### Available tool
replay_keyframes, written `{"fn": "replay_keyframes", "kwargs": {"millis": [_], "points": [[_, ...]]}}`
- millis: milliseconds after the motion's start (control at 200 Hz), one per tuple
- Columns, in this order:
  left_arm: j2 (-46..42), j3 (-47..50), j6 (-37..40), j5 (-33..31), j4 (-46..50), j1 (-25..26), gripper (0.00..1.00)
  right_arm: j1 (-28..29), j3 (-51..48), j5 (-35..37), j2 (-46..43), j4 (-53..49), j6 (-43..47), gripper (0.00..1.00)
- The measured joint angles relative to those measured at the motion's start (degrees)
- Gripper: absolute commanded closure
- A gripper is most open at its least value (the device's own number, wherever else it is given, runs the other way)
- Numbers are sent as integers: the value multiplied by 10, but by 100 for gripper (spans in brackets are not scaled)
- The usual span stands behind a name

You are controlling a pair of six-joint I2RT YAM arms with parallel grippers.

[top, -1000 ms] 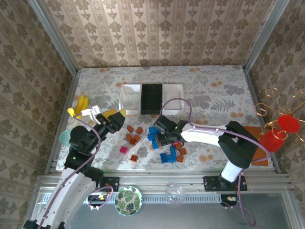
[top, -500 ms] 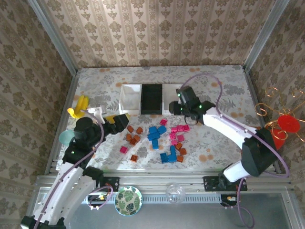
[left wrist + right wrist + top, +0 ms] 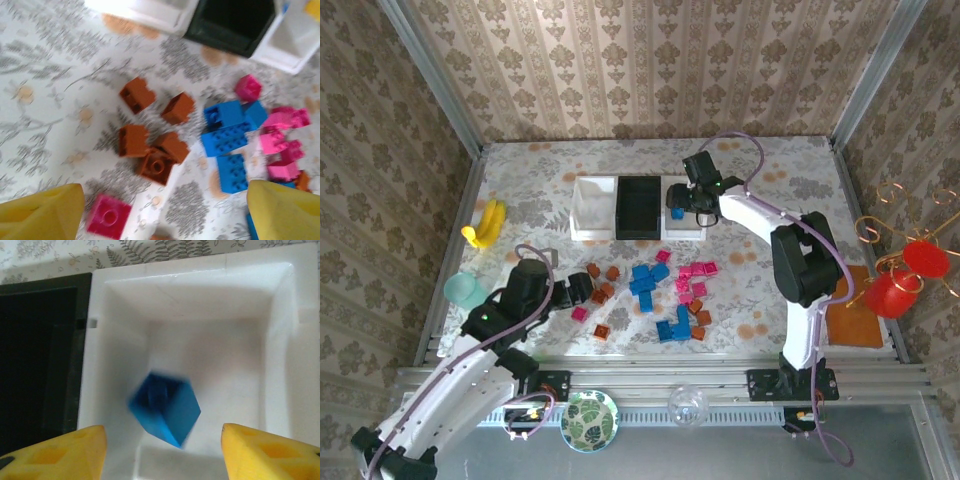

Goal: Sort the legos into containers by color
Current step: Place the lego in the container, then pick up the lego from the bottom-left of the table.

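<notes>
The right gripper (image 3: 162, 452), swung to the white rectangular plastic tray (image 3: 280, 340) at one o'clock of the brick pile (image 3: 665, 295), spreads and drops a small blue plastic brick (image 3: 165, 410) inside, so one piece is sorted; the left gripper (image 3: 165, 212) hovers spread.

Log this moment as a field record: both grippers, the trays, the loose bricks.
right gripper: open, above right white tray
blue brick: blurred, within that tray's walls, not gripped
left gripper: open, holding nothing, over brown bricks
trays: left white tray, black tray, right white tray, side by side
loose on table: brown bricks, blue bricks, pink bricks
</notes>
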State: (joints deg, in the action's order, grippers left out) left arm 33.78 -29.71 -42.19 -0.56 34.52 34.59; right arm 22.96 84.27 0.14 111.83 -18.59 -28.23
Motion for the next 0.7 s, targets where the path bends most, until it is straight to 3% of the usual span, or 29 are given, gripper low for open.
{"fn": "replay_keyframes", "kwargs": {"millis": [140,300,445,700], "points": [[12,26,-29,-33,16,40,18,7,-49,-9,-50,15,-2,33],[97,47,-46,-62,11,89,28,16,-129,-15,-134,37,-10,33],[171,47,-45,-92,-4,105,29,23,-186,-21,-193,59,-23,33],[249,47,-36,-120,-37,120,40,24,-238,-21,-259,69,-37,33]]}}
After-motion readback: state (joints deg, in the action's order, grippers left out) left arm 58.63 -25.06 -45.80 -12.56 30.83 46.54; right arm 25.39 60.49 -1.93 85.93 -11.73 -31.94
